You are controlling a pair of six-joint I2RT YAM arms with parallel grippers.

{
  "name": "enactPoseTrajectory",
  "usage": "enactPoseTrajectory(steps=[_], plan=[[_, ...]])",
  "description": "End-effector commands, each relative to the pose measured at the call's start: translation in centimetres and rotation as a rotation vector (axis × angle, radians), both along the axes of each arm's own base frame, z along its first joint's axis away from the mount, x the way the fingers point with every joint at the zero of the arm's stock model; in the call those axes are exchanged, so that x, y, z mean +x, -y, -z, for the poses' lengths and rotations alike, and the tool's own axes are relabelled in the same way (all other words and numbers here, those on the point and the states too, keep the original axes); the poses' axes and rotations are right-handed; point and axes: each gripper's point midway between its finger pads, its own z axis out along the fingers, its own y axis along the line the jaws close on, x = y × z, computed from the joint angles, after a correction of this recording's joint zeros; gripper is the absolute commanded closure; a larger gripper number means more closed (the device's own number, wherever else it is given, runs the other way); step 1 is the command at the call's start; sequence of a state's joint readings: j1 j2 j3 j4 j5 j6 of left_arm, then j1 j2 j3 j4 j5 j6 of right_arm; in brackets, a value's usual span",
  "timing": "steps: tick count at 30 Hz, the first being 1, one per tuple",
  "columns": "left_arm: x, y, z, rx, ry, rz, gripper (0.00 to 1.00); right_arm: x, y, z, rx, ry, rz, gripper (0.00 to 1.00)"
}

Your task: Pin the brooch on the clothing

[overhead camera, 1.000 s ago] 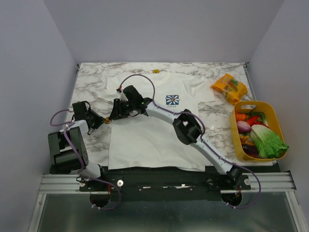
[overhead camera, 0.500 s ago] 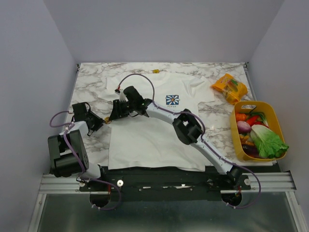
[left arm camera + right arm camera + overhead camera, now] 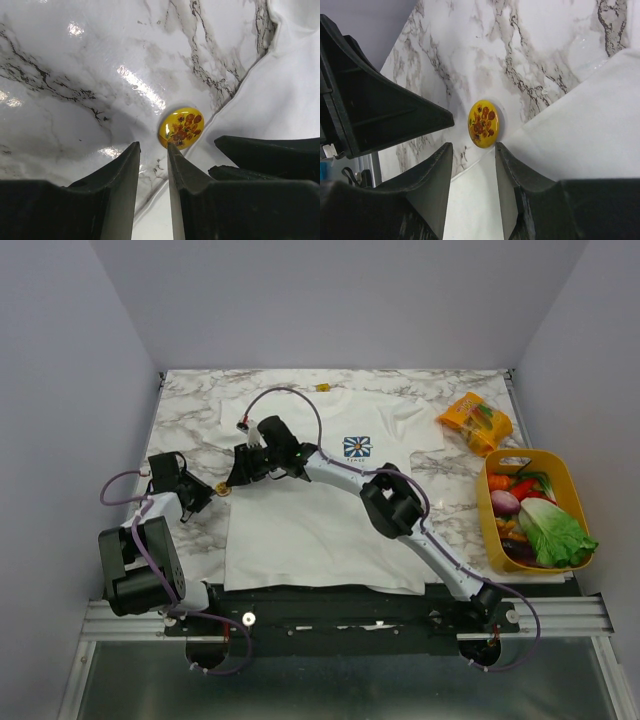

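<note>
Both arms have shifted only a little over the last second: the left arm's wrist has eased back toward the table's left side, and the right wrist has turned slightly.

From the top camera, the brooch (image 3: 224,491) lies on the bare marble table (image 3: 190,400), just off the left edge of the T-shirt (image 3: 310,530). It sits between the two tools. The left gripper (image 3: 200,496) points at it from the left and the right gripper (image 3: 236,478) comes from over the shirt. Both are close, and neither is clearly nearer.

From the left wrist camera, the brooch (image 3: 181,128) is a round disc, face up, so it shows no long axis. It lies just ahead of the left gripper (image 3: 153,146) and off to the right of its gap. The jaws stand narrowly apart with nothing between them and do not touch the disc. The shirt's edge (image 3: 290,90) runs just beside it.

From the right wrist camera, the brooch (image 3: 482,123) lies just beyond the right gripper (image 3: 473,146), nearly on its centre line. Those jaws are part open and empty, with a gap wider than the disc. On this showing the right gripper looks better lined up for the pick.
</note>
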State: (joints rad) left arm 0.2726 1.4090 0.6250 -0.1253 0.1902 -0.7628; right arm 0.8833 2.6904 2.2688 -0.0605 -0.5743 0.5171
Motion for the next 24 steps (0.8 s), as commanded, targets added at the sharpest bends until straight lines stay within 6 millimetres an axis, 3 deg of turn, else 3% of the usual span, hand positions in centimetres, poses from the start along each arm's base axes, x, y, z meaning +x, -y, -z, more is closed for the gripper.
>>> enactPoseTrajectory(steps=[1, 4, 7, 8, 9, 16, 24], plan=[[-0.4, -0.4, -0.2, 0.031, -0.008, -0.006, 0.62, -0.3, -0.6, -4.1, 0.072, 0.093, -0.035, 0.52], [-0.4, -0.4, -0.1, 0.028, -0.011, -0.007, 0.62, -0.3, -1.1, -4.5, 0.081, 0.115, -0.034, 0.53], [-0.4, -0.3, -0.1, 0.027, -0.014, -0.007, 0.62, 0.2, -1.3, -3.0, 0.056, 0.102, -0.009, 0.54], [-0.4, -0.4, -0.1, 0.028, -0.014, -0.009, 0.62, 0.4, -1.6, -3.4, 0.062, 0.107, -0.001, 0.55], [-0.4, -0.4, -0.1, 0.030, -0.013, -0.010, 0.62, 0.5, -1.5, -2.1, 0.043, 0.084, 0.002, 0.56], [-0.4, -0.6, -0.4, 0.036, -0.009, -0.015, 0.61, 0.9, -1.9, -0.2, 0.024, 0.043, 0.029, 0.56], [0.1, -0.7, -0.9, 0.032, -0.001, -0.022, 0.59, 0.4, -1.6, 0.4, -0.003, -0.007, 0.034, 0.56]])
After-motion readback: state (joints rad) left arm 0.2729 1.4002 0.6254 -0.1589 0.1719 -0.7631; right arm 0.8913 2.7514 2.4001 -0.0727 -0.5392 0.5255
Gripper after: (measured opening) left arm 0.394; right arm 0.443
